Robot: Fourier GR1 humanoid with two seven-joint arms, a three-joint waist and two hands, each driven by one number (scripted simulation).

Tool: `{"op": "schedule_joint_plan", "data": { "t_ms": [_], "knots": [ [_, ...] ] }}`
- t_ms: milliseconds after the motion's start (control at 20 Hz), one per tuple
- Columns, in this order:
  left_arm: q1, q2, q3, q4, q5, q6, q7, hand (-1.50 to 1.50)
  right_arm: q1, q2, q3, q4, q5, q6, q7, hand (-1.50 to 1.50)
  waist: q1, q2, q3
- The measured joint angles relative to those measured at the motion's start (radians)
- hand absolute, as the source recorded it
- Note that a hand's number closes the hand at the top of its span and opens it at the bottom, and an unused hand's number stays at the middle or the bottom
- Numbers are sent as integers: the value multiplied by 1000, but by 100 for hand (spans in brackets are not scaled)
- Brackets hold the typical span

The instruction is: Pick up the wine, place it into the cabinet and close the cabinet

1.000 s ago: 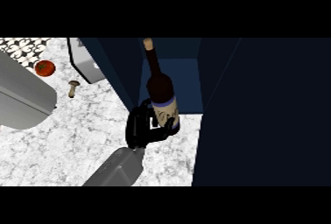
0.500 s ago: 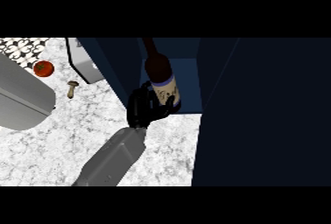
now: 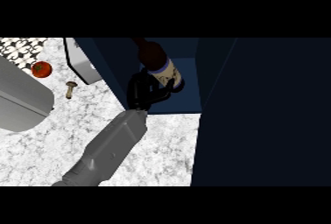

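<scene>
White stone desk [image 3: 39, 153]. My right hand [image 3: 143, 89] pinches the wine [image 3: 161, 65]; I'd stand it deep inside the cabinet [image 3: 187, 83] ahead.

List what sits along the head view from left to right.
Grey appliance → tomato → mushroom → hand curled round the wine bottle → dark cabinet door.

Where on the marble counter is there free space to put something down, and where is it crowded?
Free: the speckled white marble counter left of the grey forearm, below the small brown mushroom. Crowded: the dark blue cabinet opening, where the black robot hand holds the dark wine bottle, and the top-left corner with the red tomato.
</scene>
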Motion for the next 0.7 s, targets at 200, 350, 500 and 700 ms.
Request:
{"op": "schedule_joint_plan", "data": {
  "t_ms": [200, 350, 500, 700],
  "knots": [
    [-73, 0, 33, 43, -5, 12, 44, 150, 22, -20, -30, -1, -25, 24, -8, -150, 0, 0, 0],
    [-123, 0, 40, 103, 2, 7, 55, 150, 11, -11, -16, 27, -14, 29, -31, -150, -9, 3, 0],
    [-178, 0, 54, 162, 2, 2, 84, 150, -1, 0, 0, 40, 5, 21, -41, -150, -13, 5, 0],
    [-208, 0, 46, 204, 15, 10, 109, 150, -21, 6, 17, 51, 15, 16, -39, -150, -29, 10, 0]
  ]
}}
